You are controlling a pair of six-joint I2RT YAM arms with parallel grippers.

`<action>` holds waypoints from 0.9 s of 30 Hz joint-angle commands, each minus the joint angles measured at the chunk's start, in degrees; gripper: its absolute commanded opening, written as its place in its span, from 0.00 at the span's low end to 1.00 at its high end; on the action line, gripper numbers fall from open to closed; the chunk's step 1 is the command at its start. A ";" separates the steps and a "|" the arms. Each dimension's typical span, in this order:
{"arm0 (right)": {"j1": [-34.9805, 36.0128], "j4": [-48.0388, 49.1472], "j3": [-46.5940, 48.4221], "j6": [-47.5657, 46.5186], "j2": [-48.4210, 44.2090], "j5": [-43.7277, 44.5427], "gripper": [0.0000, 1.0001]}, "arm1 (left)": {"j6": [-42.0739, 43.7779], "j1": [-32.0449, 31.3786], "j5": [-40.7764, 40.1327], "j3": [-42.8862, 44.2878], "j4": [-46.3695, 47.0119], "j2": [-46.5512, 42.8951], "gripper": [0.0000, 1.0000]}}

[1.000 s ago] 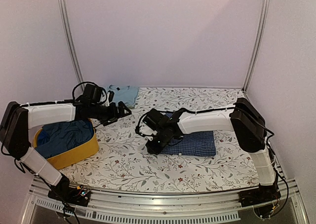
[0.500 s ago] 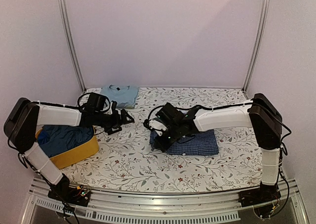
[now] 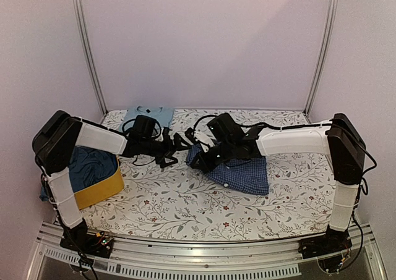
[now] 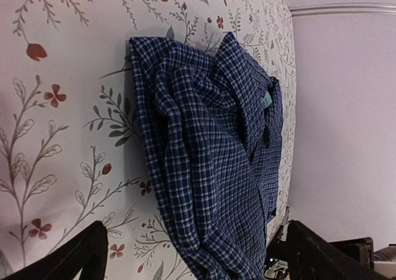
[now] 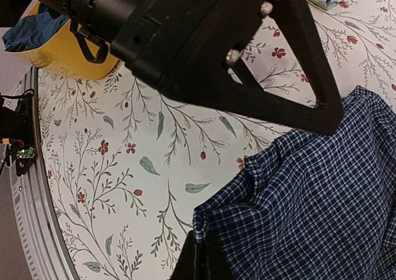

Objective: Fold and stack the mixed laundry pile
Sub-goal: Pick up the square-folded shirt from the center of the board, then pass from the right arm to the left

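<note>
The navy-and-white checked shirt [image 3: 241, 172] lies folded at mid-table, its left edge bunched and raised. My right gripper [image 3: 202, 159] is shut on that edge; in the right wrist view its fingertips [image 5: 200, 240] pinch a corner of the checked shirt [image 5: 309, 199]. My left gripper [image 3: 180, 144] hangs open just left of the shirt, facing it. In the left wrist view the checked shirt [image 4: 210, 162] fills the middle, with the wide-apart fingers [image 4: 77, 258] holding nothing. A light blue T-shirt [image 3: 148, 115] lies flat at the back left. Dark blue clothes [image 3: 90, 165] sit in the basket.
A yellow fabric basket [image 3: 102, 190] stands at the left front, under the left arm's elbow. The floral table cover [image 3: 179, 203] spans the table. The left gripper's black body [image 5: 247, 63] hangs just left of the right gripper. Walls close in on three sides.
The right gripper has shut on the checked shirt's left edge and pulled it up and toward the back. The left arm has swung right, still open, up to the shirt.
</note>
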 commanded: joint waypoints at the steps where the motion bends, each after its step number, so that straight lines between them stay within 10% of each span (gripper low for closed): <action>1: 0.26 2.32 1.29 0.84 0.92 -1.05 0.00 | -5.86 -2.16 2.51 1.87 4.45 3.77 1.00; 17: 0.35 0.90 5.66 -0.14 5.76 -1.09 0.00 | -4.73 -5.07 7.39 7.69 7.77 12.27 0.28; 20: 0.34 0.44 5.07 -0.21 4.40 -0.33 0.09 | 1.91 -4.28 4.48 11.59 -0.61 12.19 0.00; 27: -1.73 -0.29 0.30 1.12 -4.12 2.94 0.38 | 25.74 -4.17 -15.17 32.80 -36.02 16.72 0.00</action>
